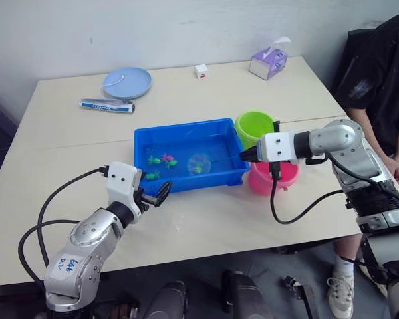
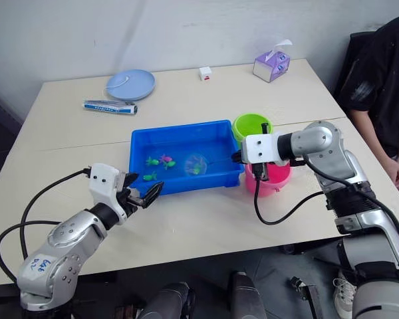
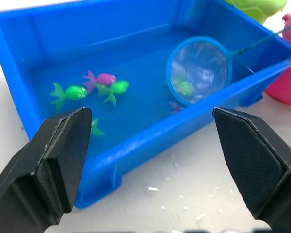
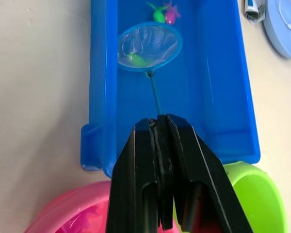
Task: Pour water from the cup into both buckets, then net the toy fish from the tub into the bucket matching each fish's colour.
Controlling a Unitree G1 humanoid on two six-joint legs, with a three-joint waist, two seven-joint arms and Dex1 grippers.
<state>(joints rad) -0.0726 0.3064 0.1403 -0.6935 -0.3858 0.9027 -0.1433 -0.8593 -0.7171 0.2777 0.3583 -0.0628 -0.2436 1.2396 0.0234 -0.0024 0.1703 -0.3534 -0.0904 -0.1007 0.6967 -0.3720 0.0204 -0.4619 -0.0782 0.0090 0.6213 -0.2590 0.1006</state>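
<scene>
Right gripper (image 4: pixel 160 127): I pinched the net (image 4: pixel 149 47) handle.
Wrist views: green fish (image 4: pixel 136 59) under hoop (head views blurred it).
Left gripper (image 3: pixel 150 145): spread beside tub (image 3: pixel 19 92).

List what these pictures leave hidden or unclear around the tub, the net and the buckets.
- Pink bucket: the right gripper and its cable cover much of it in the eye views; the right wrist view cuts it off behind the fingers.
- Fish in the net: a green one shows; any more are blurred by mesh.
- Green bucket: whether it holds water cannot be told.
</scene>
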